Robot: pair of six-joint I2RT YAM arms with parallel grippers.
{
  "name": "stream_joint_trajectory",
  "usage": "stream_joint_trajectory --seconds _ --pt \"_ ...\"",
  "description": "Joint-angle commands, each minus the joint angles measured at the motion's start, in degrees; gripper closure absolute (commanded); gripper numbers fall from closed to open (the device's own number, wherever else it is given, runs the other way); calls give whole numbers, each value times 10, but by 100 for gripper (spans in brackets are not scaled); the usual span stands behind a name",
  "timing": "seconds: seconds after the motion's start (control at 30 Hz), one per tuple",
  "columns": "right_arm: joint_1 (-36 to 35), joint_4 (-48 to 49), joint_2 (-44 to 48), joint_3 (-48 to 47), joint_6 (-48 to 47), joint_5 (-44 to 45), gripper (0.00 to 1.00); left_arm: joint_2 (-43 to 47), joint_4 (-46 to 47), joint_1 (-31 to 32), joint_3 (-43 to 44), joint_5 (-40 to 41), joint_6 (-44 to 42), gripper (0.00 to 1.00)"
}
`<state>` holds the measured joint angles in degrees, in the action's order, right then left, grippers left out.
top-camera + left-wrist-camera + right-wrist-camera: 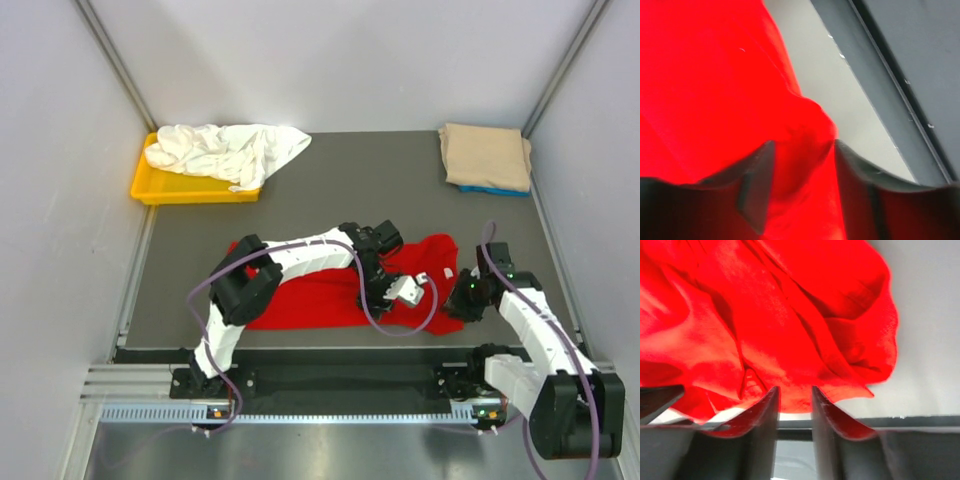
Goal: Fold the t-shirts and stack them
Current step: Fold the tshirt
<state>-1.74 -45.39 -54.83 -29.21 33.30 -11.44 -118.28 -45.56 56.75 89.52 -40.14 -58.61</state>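
High rear overview, wrist views hugging red t-shirt (300, 305)

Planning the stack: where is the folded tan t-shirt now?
In the top view, the folded tan t-shirt sits at the far right corner of the table, atop a blue one.

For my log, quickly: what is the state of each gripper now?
Left gripper: open, over the red t-shirt.
Right gripper: slightly open, red t-shirt at its tips.

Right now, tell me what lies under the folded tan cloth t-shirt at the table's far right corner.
A blue cloth t-shirt: only a thin strip shows past the tan t-shirt's near edge. Its remainder, and anything else beneath, is covered.
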Motion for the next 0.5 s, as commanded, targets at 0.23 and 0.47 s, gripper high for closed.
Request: stream_joint_trajectory --seconds 0.23,0.47 --pt "2 121 -31 -174 -48 81 49 112 -131 -101 59 -43 43 1" --pt "13 261 -245 -220 -98 60 39 212 95 -308 -118 254 306 14"
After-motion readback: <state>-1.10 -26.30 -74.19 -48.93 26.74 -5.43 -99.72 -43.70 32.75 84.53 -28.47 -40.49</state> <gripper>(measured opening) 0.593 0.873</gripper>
